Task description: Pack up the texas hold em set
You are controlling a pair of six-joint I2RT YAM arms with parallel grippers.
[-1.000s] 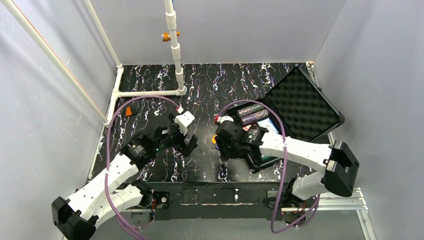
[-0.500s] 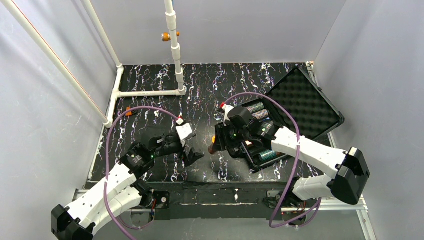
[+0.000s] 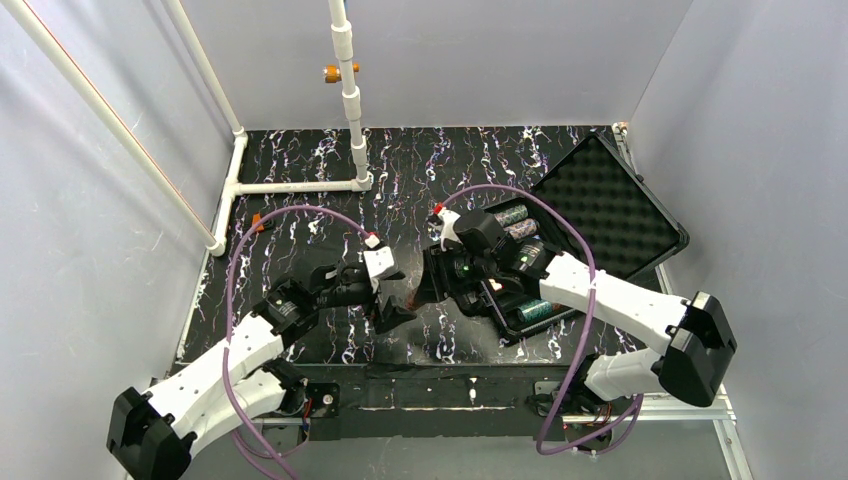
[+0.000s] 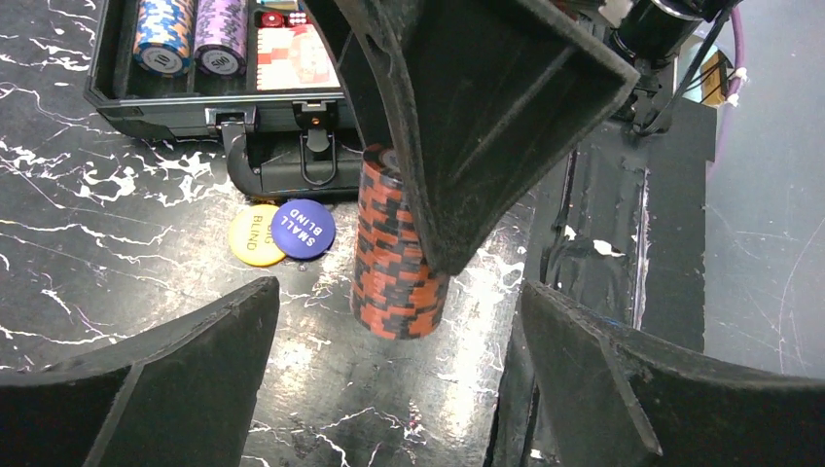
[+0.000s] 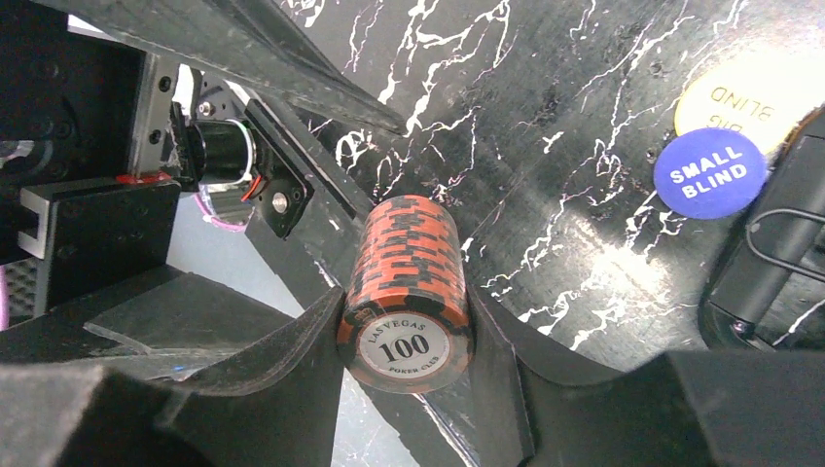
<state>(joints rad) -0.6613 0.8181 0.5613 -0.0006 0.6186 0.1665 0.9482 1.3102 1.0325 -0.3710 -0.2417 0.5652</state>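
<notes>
The texas hold em set's black case [image 3: 612, 210] lies open at the right, foam lid up, with blue and purple chip stacks [image 4: 192, 35], red dice [image 4: 282, 17] and a red deck [image 4: 292, 64] in its tray. In front of its handle lie the yellow button [image 4: 247, 237] and the blue "SMALL BLIND" button [image 5: 708, 173]. My right gripper [image 5: 409, 326] is shut on an upright orange-and-black chip stack [image 5: 409, 277] above the table left of the case. My left gripper [image 4: 399, 384] stands open just short of that stack [image 4: 397, 255], its fingers [image 4: 146, 389] wide to either side.
A white pipe frame [image 3: 300, 185] with an upright pole [image 3: 349, 90] stands at the back left. A small orange object [image 3: 259, 222] lies near the left wall. The black rail of the table's front edge [image 4: 603, 243] runs close beside the stack.
My right gripper has carried the orange chip stack left, away from the case front. My left gripper has swung right and nearer, now facing the stack.
</notes>
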